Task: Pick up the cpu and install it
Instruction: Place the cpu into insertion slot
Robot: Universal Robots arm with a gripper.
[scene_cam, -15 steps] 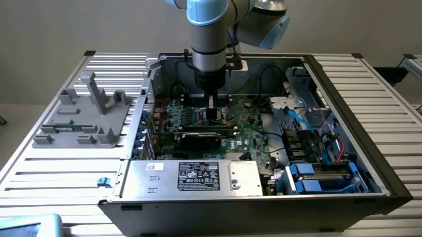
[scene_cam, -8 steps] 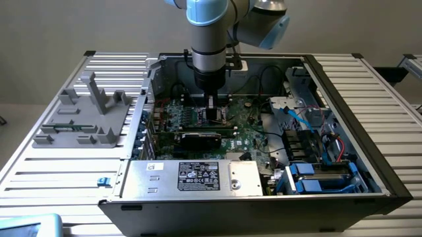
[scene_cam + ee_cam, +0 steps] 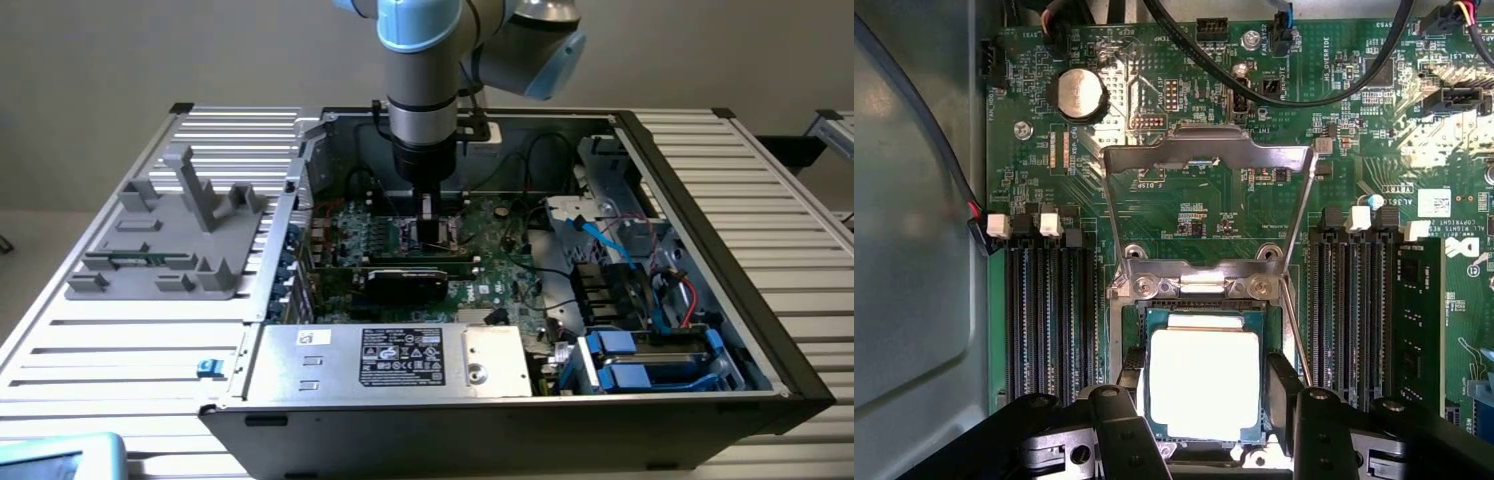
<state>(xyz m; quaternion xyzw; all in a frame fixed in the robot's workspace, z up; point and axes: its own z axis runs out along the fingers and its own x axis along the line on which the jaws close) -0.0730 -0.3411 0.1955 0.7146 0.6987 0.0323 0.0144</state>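
Between the gripper's (image 3: 1206,392) fingers (image 3: 1132,388) sits the cpu (image 3: 1204,368), clamped at both sides, low over the socket (image 3: 1154,303); beyond the gripper the frame (image 3: 1204,158) stands raised.

The gripper (image 3: 1206,388) holds the cpu (image 3: 1204,382) by two opposite edges, its black fingers (image 3: 1285,385) set against them. The chip's bright metal top lies square within the socket (image 3: 1116,330). Beyond it, the metal load frame (image 3: 1204,155) stands swung open over the green motherboard (image 3: 1204,215). Dark memory slots (image 3: 1049,310) flank the socket, and a coin battery (image 3: 1079,93) sits near the frame
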